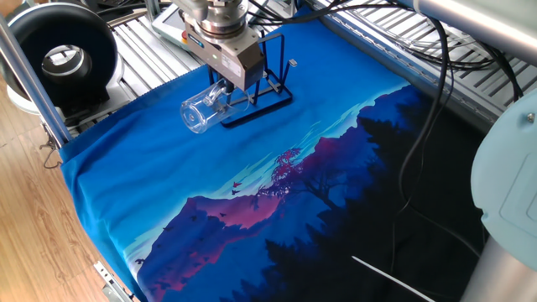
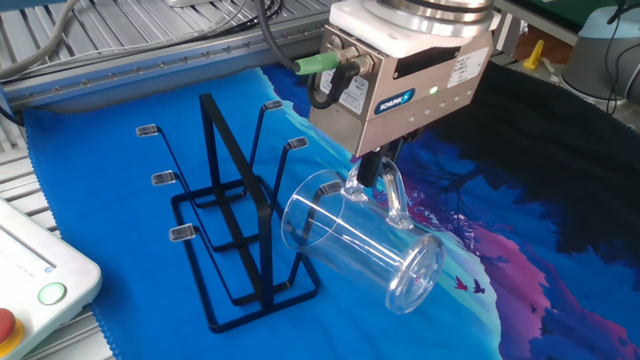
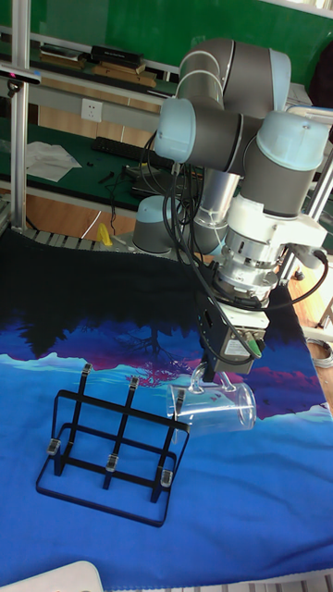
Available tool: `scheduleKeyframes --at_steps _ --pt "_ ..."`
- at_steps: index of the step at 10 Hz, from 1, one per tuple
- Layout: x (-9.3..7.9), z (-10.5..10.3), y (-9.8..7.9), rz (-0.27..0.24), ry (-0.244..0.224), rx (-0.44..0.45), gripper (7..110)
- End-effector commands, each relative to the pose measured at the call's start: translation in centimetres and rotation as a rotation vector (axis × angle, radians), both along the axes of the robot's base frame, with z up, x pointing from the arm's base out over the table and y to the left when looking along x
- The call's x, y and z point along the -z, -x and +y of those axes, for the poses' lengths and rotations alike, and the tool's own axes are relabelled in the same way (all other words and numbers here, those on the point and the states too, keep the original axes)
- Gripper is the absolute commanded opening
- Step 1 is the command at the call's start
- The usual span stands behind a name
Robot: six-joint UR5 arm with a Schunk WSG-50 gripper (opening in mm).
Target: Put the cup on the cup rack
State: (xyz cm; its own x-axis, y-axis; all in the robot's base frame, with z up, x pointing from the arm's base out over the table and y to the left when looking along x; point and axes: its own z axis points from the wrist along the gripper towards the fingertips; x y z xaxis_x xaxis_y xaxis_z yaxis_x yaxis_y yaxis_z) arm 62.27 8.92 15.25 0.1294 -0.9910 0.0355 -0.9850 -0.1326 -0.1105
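The cup (image 2: 360, 245) is a clear glass mug, tilted on its side in the air with its open mouth toward the black wire cup rack (image 2: 225, 225). My gripper (image 2: 375, 175) is shut on the cup's loop handle from above. The mouth sits over one of the rack's pegs on the near side; whether glass touches wire I cannot tell. In one fixed view the cup (image 1: 205, 105) hangs under the gripper (image 1: 225, 84), with the cup rack (image 1: 264, 80) behind it. The tall fixed view shows the cup (image 3: 215, 407) beside the cup rack (image 3: 111, 444), held by the gripper (image 3: 211, 372).
A blue and purple printed cloth (image 1: 277, 176) covers the table. A white box with a green and a red button (image 2: 35, 290) lies near the rack. A black round device (image 1: 63, 59) stands off the cloth's corner. Cables (image 1: 428, 84) hang from the arm.
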Motion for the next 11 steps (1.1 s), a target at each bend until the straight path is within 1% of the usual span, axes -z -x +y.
scheduleKeyframes --at_steps 1,11 --pt "-0.13 0.27 -0.24 -0.009 -0.015 0.001 7" --pt "-0.17 0.12 -0.51 -0.020 -0.009 0.005 7"
